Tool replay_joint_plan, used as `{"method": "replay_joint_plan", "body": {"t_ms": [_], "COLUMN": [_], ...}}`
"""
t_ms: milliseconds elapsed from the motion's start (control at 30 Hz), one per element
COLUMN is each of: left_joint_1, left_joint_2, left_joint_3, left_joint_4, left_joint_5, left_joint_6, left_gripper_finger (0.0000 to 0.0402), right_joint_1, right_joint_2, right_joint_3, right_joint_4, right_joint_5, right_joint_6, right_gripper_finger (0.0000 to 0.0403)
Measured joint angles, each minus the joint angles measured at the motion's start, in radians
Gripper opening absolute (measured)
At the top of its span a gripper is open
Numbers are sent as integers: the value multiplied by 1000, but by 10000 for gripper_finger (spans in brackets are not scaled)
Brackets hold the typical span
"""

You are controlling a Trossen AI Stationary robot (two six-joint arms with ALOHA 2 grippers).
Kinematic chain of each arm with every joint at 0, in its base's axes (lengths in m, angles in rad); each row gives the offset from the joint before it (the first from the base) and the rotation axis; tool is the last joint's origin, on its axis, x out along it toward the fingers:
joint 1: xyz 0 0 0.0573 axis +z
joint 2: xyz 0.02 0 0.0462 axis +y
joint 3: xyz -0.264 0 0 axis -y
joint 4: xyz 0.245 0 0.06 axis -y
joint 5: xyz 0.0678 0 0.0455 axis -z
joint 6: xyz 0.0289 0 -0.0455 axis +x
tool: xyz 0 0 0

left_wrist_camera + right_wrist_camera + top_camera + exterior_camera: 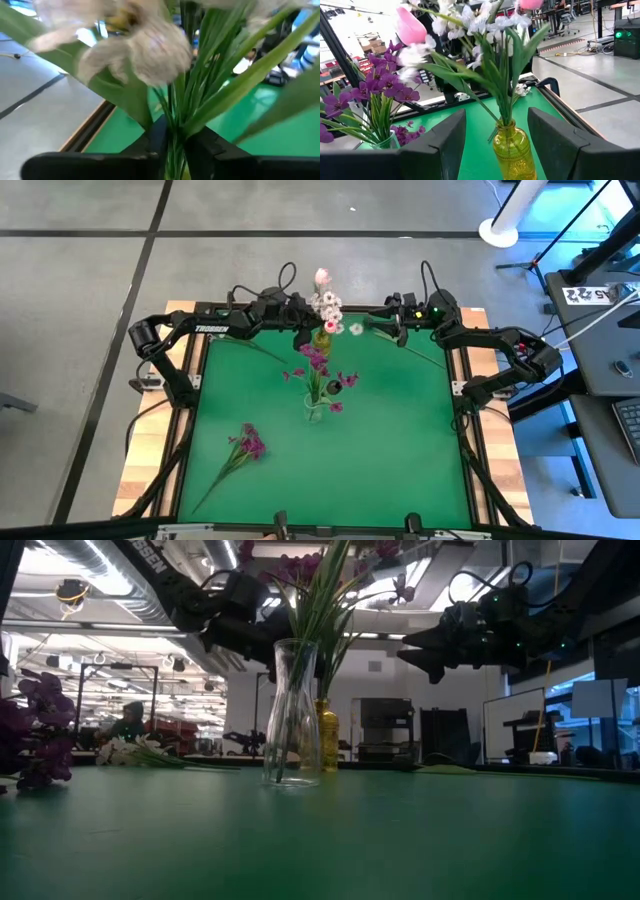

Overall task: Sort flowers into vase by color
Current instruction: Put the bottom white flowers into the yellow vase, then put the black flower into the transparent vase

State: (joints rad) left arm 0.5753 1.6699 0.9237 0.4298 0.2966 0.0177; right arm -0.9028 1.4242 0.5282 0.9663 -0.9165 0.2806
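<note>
Your green table carries a loose purple sprig near the front left, well apart from both vases. The clear vase at mid-table holds purple flowers. Behind it, the yellow vase holds white and pink flowers. Your left gripper has green stems between its fingers just above that vase; pinching or loosening, you cannot tell through the blur. Your right gripper is spread, empty, facing the yellow vase.
</note>
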Motion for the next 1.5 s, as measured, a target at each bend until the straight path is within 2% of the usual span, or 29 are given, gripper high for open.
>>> {"method": "replay_joint_plan", "body": {"t_ms": [300,467,600,800,967,1033,1100,1167,1267,1367,1500], "left_joint_1": [-19,-20,-20,-31,-66,-82,-99,-119,-153,-186,-218], "left_joint_2": [0,-33,-99,-218,-327,-377,-423,-463,-508,-525,-526], "left_joint_3": [0,0,2,25,25,25,26,26,26,26,26], "left_joint_4": [-69,-106,-167,-344,-471,-530,-588,-643,-709,-750,-792], "left_joint_5": [-2,-36,-78,-99,-201,-249,-301,-353,-422,-471,-518], "left_joint_6": [45,40,40,40,60,63,56,40,13,-8,-10], "left_gripper_finger": [116,150,180,216,227,227,227,227,227,227,227], "right_joint_1": [0,0,0,0,0,0,0,0,1,17,60], "right_joint_2": [0,0,0,0,0,0,0,0,0,0,0], "right_joint_3": [0,0,0,0,1,1,5,20,67,130,216], "right_joint_4": [2,1,1,2,-11,-66,-182,-354,-660,-913,-1127], "right_joint_5": [0,0,0,8,8,24,78,181,416,674,862], "right_joint_6": [3,8,10,10,10,-3,-62,-160,-309,-373,-400], "right_gripper_finger": [211,211,211,211,211,211,211,211,211,211,211]}}
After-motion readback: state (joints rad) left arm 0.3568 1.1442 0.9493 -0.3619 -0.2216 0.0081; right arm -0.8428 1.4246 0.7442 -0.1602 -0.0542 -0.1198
